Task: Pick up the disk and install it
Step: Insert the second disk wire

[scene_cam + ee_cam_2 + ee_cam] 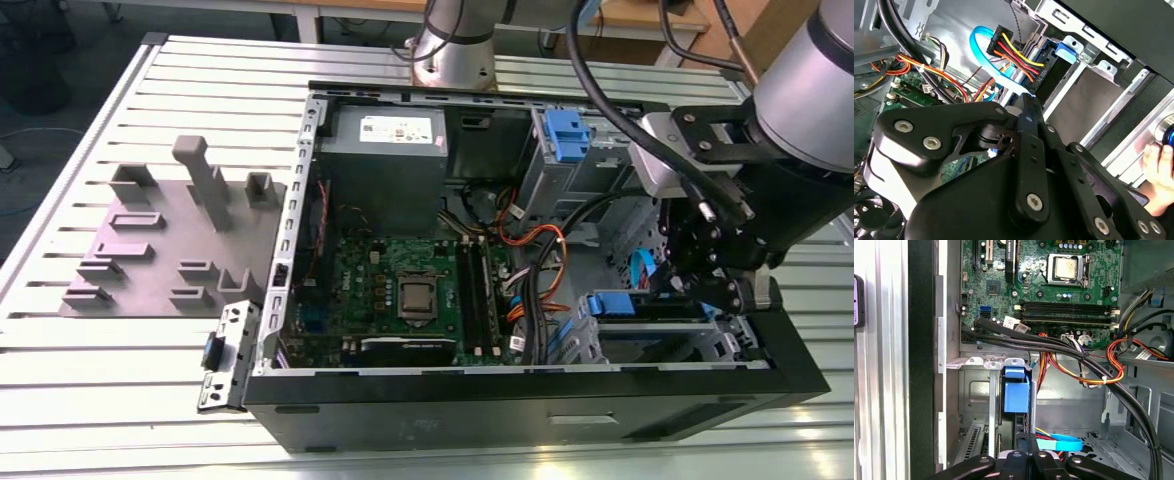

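gripper [722, 262]: down inside the PC case [534, 395], the claw's fully shut
disk [1016, 395]: edge-on in drive cage [974, 390], blue bracket showing, so looks seated

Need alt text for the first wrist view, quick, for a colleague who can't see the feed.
Looking into an open computer case, the gripper sits over a metal drive bay where a blue plastic bracket stands on edge. Beyond it lie the green motherboard and bundled black and orange cables.
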Robot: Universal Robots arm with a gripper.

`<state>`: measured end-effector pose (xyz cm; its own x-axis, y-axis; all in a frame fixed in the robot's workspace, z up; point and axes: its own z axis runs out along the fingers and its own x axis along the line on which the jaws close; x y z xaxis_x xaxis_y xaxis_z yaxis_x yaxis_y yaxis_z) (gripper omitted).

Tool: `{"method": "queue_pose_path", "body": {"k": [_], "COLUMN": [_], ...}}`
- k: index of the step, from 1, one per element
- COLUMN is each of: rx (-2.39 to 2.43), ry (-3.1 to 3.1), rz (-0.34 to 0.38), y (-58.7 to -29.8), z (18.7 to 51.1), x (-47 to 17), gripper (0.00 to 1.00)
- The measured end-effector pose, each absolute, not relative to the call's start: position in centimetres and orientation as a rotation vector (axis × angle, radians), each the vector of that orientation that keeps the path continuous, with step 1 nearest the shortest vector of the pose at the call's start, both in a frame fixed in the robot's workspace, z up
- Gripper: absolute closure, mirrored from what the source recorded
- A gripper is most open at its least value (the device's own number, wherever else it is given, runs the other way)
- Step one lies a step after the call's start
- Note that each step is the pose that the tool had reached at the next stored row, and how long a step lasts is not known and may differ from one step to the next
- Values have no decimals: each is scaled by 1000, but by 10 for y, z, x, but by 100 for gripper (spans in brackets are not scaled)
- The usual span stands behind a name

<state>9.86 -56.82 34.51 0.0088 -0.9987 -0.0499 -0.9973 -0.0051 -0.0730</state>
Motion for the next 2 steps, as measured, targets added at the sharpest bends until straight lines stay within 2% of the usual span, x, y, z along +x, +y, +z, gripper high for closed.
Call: {"method": "queue_pose_path", "body": {"k": [2], "rx": [-2167], "ry": [2152], "rz": [-25], "y": [-568], "z": [345], "x": [99], "gripper": [89]}}
